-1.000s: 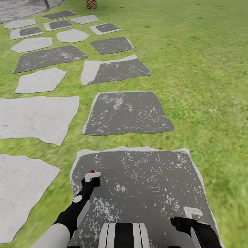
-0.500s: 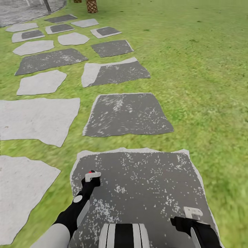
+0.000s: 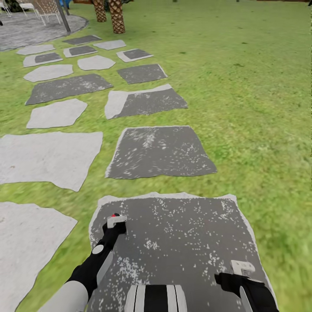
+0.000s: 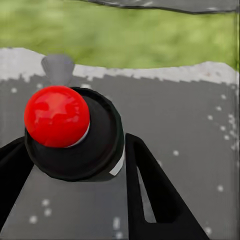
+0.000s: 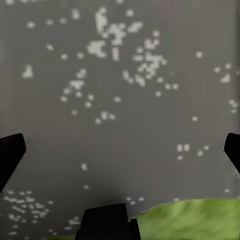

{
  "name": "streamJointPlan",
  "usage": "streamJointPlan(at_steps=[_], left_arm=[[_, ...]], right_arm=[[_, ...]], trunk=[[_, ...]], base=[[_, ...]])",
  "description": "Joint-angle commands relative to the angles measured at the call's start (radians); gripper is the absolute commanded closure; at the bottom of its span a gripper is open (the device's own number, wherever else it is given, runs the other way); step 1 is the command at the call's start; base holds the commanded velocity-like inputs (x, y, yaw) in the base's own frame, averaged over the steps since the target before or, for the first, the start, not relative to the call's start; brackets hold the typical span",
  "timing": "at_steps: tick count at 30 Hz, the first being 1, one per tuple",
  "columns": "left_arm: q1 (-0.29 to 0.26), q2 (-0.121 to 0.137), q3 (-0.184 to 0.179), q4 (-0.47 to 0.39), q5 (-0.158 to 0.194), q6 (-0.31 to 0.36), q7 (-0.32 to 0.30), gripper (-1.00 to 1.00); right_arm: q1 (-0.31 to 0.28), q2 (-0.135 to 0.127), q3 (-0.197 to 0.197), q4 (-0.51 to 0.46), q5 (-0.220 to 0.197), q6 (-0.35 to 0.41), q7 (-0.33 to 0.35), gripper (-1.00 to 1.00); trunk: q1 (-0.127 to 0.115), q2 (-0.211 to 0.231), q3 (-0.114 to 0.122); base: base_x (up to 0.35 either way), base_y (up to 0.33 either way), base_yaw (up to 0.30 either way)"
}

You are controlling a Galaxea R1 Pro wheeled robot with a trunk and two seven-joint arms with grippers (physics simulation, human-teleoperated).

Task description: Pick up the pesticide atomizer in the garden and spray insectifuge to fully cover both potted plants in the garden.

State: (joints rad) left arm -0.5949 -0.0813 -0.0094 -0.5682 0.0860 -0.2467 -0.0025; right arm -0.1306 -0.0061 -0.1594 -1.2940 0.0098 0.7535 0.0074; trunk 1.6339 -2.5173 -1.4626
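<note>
My left gripper [image 3: 113, 227] is held low over a dark speckled paving slab [image 3: 182, 234] and is shut on the pesticide atomizer [image 3: 115, 220]. In the left wrist view the atomizer [image 4: 95, 145] is a round black body with a red ball on top and a grey nozzle, sitting between the black fingers [image 4: 150, 185]. My right gripper [image 3: 242, 271] hangs open over the same slab, and the right wrist view has its fingertips [image 5: 11, 155] far apart with nothing between them. The two potted plants are out of view. The garden's grass lawn [image 3: 251, 86] spreads ahead.
A path of grey and dark stone slabs [image 3: 158, 151] runs away from me to the upper left. At its far end are two palm trunks [image 3: 116, 16], a thin pole [image 3: 64, 17], and a round paved patio [image 3: 26, 28] with chairs [image 3: 47, 8]. Open grass lies to the right.
The whole picture has shifted, so the camera has moved: the slabs sit lower in view, and the palm trunks, patio and chairs have come in at the top. Both arms hold the same pose.
</note>
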Motion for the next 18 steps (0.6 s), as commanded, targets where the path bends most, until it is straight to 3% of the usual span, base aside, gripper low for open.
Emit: streamJointPlan(at_steps=[1,12,16,18], left_arm=[[0.0,0.0,-0.001,-0.005,0.009,-0.003,0.0,1.0],[0.0,0.0,0.0,-0.112,0.01,0.021,0.001,1.0],[0.002,0.0,0.001,-0.16,0.011,0.083,0.001,1.0],[0.007,0.002,0.001,-0.258,0.011,0.166,0.001,1.0]], right_arm=[[0.0,0.0,0.0,-0.001,0.001,0.005,0.001,-1.0],[0.0,0.0,0.0,-0.049,0.001,0.005,0.002,-1.0],[0.0,-0.001,-0.001,-0.067,0.001,0.004,0.003,-1.0],[0.0,-0.001,-0.003,-0.072,0.002,0.004,0.003,-1.0]], trunk=[[-0.001,0.0,0.003],[-0.006,0.003,0.046],[-0.007,0.004,0.061],[-0.008,0.004,0.069]], base=[[0.0,0.0,0.0],[0.0,0.0,0.0],[0.0,0.0,0.0],[0.0,0.0,0.0]])
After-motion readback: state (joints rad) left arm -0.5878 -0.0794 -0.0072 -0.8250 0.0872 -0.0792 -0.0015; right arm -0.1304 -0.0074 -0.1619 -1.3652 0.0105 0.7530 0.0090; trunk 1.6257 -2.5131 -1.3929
